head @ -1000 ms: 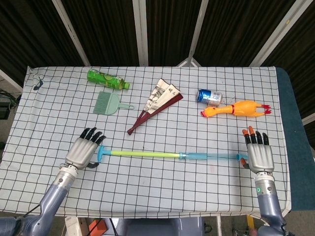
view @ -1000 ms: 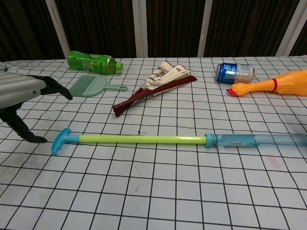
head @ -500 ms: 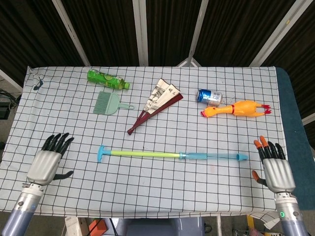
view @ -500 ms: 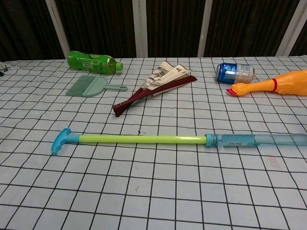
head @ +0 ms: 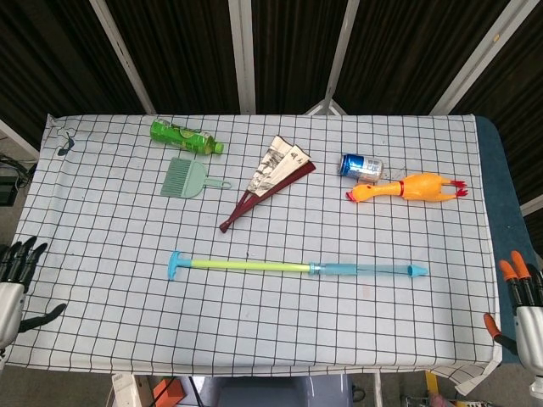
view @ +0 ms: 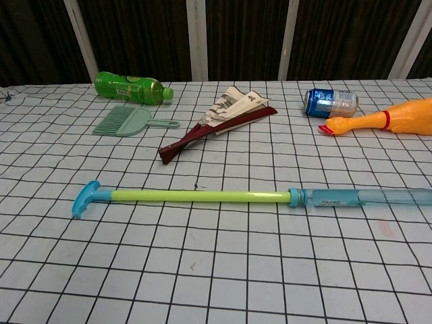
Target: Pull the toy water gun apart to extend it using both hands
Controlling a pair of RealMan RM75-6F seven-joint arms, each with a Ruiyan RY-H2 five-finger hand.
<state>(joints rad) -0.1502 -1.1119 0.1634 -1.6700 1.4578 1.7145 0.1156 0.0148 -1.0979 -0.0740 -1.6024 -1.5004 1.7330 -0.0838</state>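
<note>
Though fully extended, water gun (head: 297,267) untouched

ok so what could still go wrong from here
The water gun lies fully stretched and free on the table, so a nudge could roll it or push the rod back in. The left robot hand and right robot hand sit open at the table's edges; a returning sweep might catch the cloth's edge.

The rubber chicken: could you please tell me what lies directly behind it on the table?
Behind the rubber chicken lies a blue can on its side, near the chicken's beak end. The cloth under both is covered.
</note>
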